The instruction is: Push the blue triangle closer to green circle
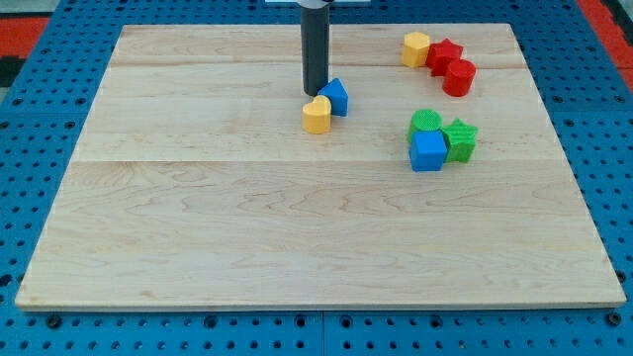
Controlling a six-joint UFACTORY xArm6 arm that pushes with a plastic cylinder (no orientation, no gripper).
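The blue triangle (336, 96) lies in the upper middle of the wooden board. A yellow heart (316, 115) touches it at its lower left. My tip (315, 92) stands just left of the blue triangle and just above the yellow heart, close to both. The green circle (426, 122) lies well to the right, with a blue cube (428, 151) touching it below and a green star (460, 139) touching it at the right.
A yellow hexagon (416, 48), a red star (444, 54) and a red cylinder (459, 77) cluster at the upper right. The board (297, 218) rests on a blue pegboard surface (30, 119).
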